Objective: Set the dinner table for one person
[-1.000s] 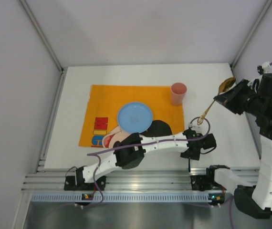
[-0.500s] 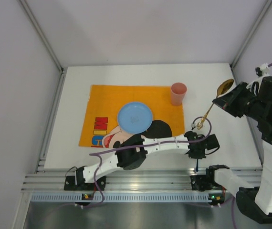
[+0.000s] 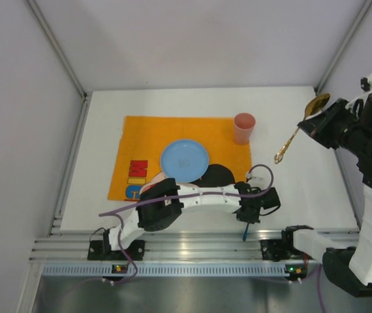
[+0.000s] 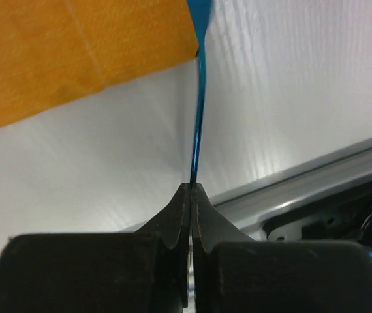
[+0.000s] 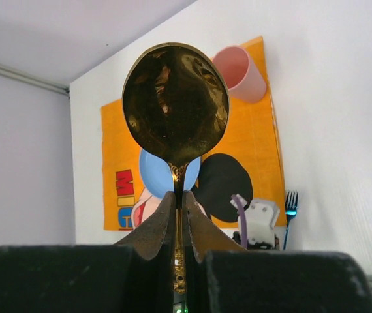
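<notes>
Grippers both loaded. Left gripper (image 3: pixel 252 211) is clamped on the blue fork (image 4: pixel 199 98), low over the dinner table's (image 3: pixel 173 101) near edge, right of the orange placemat (image 3: pixel 147 137). Right gripper (image 3: pixel 311 124) pinches the gold spoon (image 5: pixel 175 104), raised above the table's far right.

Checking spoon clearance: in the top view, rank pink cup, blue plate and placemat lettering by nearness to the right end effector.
1. Pink cup, far right corner of the placemat.
2. Blue plate, placemat centre.
3. Lettering, near left corner.
</notes>
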Controlling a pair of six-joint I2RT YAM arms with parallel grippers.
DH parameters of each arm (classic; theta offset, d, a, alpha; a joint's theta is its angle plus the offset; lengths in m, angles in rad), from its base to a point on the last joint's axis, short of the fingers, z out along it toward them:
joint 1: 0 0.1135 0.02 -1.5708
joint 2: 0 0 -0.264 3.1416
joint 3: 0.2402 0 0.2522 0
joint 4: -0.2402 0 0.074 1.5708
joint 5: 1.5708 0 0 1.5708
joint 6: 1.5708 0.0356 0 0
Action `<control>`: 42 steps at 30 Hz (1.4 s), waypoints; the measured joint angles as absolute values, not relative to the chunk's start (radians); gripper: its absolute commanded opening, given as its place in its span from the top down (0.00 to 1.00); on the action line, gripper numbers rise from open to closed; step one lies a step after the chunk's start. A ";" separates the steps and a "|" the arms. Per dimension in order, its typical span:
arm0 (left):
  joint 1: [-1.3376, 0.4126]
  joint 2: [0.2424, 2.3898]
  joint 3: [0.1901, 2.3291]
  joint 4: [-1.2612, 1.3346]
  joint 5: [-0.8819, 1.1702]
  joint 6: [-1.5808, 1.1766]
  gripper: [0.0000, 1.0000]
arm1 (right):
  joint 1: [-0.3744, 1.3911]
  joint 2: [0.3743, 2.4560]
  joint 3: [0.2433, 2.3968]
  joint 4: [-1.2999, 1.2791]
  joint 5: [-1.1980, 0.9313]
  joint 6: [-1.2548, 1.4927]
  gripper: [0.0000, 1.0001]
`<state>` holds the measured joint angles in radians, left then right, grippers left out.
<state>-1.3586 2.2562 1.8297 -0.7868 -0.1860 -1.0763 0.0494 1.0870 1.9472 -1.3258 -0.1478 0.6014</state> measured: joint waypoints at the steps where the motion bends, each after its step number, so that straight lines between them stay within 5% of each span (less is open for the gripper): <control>1: -1.361 2.226 1.799 -0.796 -0.181 -1.063 1.00 | 0.050 1.095 1.947 -1.322 -0.144 0.602 1.00; 12: -1.381 1.822 1.728 -0.807 -0.179 -0.937 0.98 | 0.050 1.164 1.904 -1.244 -0.105 0.603 1.00; 14: -1.374 1.748 1.691 -0.798 -0.197 -0.914 0.82 | 0.050 1.164 1.868 -1.219 -0.102 0.603 1.00; 15: -1.370 1.717 1.664 -0.792 -0.199 -0.903 0.65 | 0.050 1.163 1.849 -1.207 -0.100 0.603 1.00; 20: -1.353 1.744 1.589 -0.791 -0.177 -0.836 0.48 | 0.050 1.173 1.774 -1.189 -0.077 0.602 1.00; 31: -1.354 2.189 1.746 -0.767 -0.147 -0.699 0.55 | 0.049 1.177 1.773 -1.186 -0.022 0.579 1.00; 42: -1.352 2.219 1.819 -0.720 -0.094 -0.649 0.60 | 0.049 1.181 1.773 -1.190 0.013 0.545 1.00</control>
